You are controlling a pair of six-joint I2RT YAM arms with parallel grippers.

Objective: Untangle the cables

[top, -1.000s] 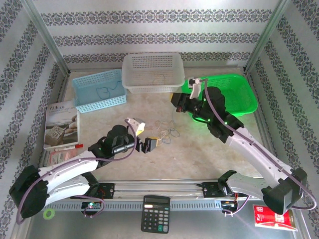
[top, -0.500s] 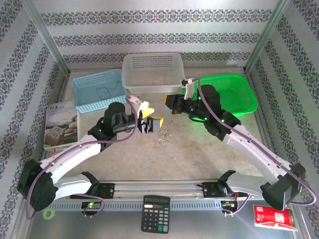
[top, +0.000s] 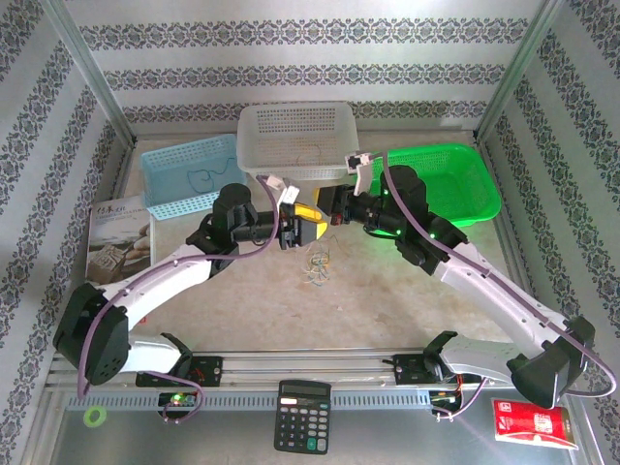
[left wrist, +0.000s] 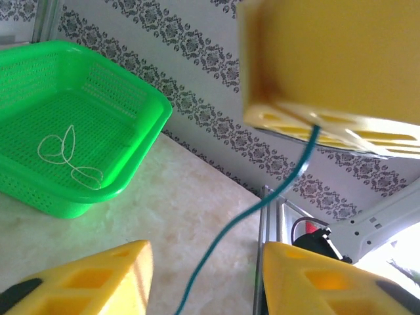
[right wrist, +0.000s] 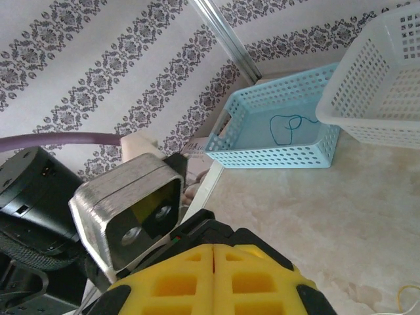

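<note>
A small bundle of tan, whitish and dark blue cables [top: 318,263] shows just in front of both grippers at the table's middle. My right gripper [top: 326,215] [right wrist: 214,252] is shut, and a dark blue cable [left wrist: 262,200] comes out of its closed yellow pads [left wrist: 328,125]. That strand runs down between the fingers of my left gripper [top: 298,225] [left wrist: 203,262], which is open and faces the right one closely. A whitish cable [left wrist: 65,154] lies in the green basket [top: 465,184]. Another dark blue cable [right wrist: 289,125] lies in the blue basket [top: 189,177].
A white basket [top: 295,140] stands at the back between the blue and green ones. A book [top: 116,242] lies at the left. A calculator [top: 302,429], a red packet [top: 528,423] and a green ring [top: 94,417] sit by the near rail.
My left gripper has swung from the near middle up to meet the right gripper. The right gripper has shifted left. The cable bundle has drawn together under them.
</note>
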